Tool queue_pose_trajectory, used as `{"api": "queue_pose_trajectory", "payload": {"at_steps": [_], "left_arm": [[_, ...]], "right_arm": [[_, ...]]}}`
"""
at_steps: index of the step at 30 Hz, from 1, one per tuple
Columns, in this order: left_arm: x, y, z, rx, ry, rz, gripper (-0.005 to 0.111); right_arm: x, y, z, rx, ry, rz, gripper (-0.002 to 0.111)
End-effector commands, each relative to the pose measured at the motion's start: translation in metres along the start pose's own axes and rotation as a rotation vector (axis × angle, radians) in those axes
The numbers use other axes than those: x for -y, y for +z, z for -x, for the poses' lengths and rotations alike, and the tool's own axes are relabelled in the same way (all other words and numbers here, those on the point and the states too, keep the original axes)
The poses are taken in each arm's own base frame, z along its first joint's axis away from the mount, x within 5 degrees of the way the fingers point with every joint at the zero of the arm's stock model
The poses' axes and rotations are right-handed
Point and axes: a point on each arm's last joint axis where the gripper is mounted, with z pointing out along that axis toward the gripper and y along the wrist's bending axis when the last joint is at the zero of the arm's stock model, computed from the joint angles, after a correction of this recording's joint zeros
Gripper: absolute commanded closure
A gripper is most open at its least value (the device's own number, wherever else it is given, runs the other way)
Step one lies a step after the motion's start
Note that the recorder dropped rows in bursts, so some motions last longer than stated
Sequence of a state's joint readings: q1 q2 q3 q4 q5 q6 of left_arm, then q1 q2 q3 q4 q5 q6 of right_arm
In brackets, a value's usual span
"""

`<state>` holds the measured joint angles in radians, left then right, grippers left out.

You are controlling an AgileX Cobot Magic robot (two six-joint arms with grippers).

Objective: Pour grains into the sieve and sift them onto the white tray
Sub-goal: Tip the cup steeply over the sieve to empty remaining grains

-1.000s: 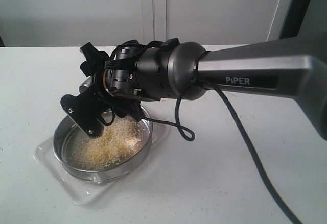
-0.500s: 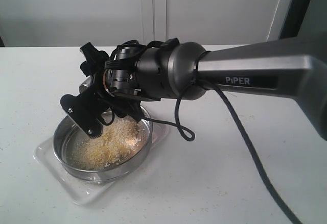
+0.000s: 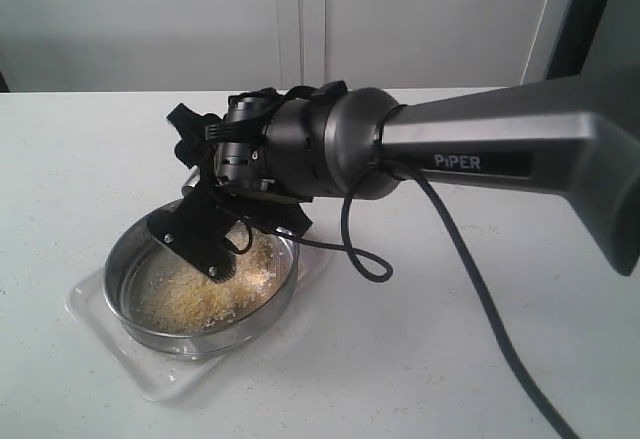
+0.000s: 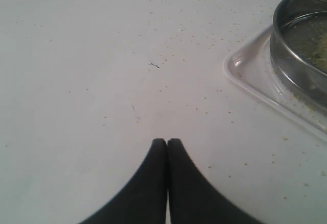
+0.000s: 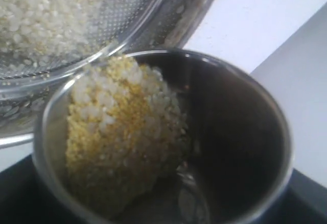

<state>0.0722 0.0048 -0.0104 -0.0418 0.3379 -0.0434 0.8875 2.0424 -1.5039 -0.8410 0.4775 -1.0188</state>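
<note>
The sieve [image 3: 262, 311] is a round steel pan standing on the white tray [image 3: 150, 374]. A heap of yellow and whitish grains [image 3: 200, 294] lies on its mesh. My right gripper [image 3: 215, 234] hangs over the sieve's far side, shut on a small steel cup [image 5: 245, 132] that is tipped toward the sieve [image 5: 168, 15]. A clump of grains [image 5: 117, 137] sits at the cup's lip, right above the grains in the sieve [image 5: 41, 15]. My left gripper [image 4: 167, 142] is shut and empty over bare table, beside the tray's corner [image 4: 250, 81] and the sieve's wall [image 4: 291, 45].
The white table [image 3: 450, 339] is speckled with stray granules [image 4: 204, 35]. The right arm's black cable [image 3: 480, 299] hangs in a loop beside the sieve. A white wall stands behind the table.
My right gripper has dropped lower and shifted right over the sieve, tipping the cup further. The heap in the sieve looks much the same. The left gripper shows no earlier frame.
</note>
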Motion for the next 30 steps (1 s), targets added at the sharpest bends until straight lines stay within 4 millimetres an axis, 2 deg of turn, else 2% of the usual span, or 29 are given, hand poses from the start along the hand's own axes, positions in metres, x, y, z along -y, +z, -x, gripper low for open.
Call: {"api": "queue_pose_trajectory", "payload": {"at_steps": [1, 6, 14, 22, 30], "left_arm": [[0.001, 0.001, -0.005, -0.023, -0.004, -0.011, 0.107], [0.001, 0.001, -0.005, -0.023, -0.004, -0.011, 0.107], [0.001, 0.001, -0.005, -0.023, -0.004, -0.011, 0.107], [0.001, 0.001, -0.005, -0.023, -0.004, -0.011, 0.107], [0.001, 0.001, -0.005, -0.023, -0.004, -0.011, 0.107]], "right_arm": [[-0.002, 0.006, 0.003, 0.002, -0.069, 0.006, 0.108], [-0.004, 0.012, 0.006, 0.005, -0.090, 0.007, 0.108], [0.004, 0.011, 0.009, 0.028, -0.153, -0.087, 0.108], [0.006, 0.011, 0.007, 0.004, -0.223, -0.106, 0.108], [0.010, 0.011, 0.004, -0.049, -0.363, -0.138, 0.108]]}}
